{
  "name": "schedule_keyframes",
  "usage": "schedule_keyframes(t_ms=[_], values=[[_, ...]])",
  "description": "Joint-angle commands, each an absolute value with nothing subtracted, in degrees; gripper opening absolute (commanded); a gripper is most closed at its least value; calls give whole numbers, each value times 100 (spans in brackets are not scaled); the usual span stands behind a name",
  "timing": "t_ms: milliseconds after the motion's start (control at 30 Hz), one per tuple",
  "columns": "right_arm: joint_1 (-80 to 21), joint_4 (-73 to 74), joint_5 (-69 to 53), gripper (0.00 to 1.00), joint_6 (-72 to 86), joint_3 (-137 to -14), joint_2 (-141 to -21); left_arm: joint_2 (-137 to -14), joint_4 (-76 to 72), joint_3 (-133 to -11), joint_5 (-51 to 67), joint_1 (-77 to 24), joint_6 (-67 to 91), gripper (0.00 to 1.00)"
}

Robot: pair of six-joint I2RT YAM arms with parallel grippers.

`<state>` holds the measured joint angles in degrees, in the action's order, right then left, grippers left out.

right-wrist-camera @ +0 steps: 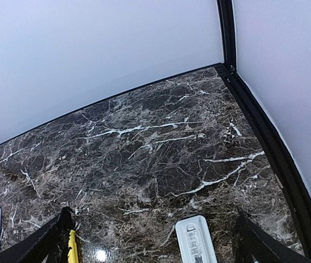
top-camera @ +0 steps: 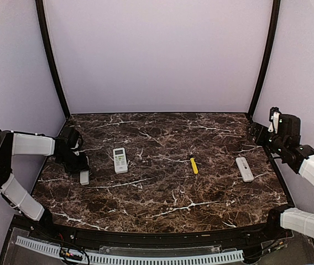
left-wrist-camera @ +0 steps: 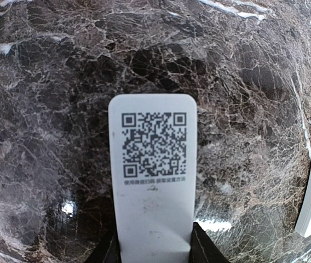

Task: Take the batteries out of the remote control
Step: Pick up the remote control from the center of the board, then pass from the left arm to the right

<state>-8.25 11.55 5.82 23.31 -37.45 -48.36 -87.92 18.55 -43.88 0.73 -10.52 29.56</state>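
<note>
- Dark marbled worktop (top-camera: 162,193), lilac walls. No batteries show anywhere, so I judge they sit hidden inside the remote (top-camera: 120,160) or the second remote (top-camera: 244,169).
- The left hand (left-wrist-camera: 154,244) looks clamped on a flat white QR-labelled piece (left-wrist-camera: 153,181), a finger against each long edge.
- The right hand (right-wrist-camera: 153,246) hangs spread wide, back from the second remote.
- Best to lay that piece flat, clear of both remotes, before reaching for cells.

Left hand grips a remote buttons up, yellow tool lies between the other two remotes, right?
Not quite: the left wrist view shows a QR-code label, not buttons, facing up on the remote in the left hand. The yellow tool does lie between the middle remote and right remote.
</note>
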Motion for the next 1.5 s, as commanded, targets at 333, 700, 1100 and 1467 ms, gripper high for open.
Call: schedule_keyframes(t_ms=[333,700,1100,1467], values=[[-868,1028,619,99,2416,-3727,-4649,-8194,1973,-4305,-18,-1065,2860,24],[-868,1269,-27,99,2313,-4180,-4860,-6838,1787,-4345,670,-1080,2696,15],[-2118,2380,-2077,97,2557,-6367,-6850,-7316,2400,-6544,2225,-2781,475,14],[-3456,1017,-3103,90,3772,-6794,-7951,-7527,2045,-6337,1831,-3987,-558,13]])
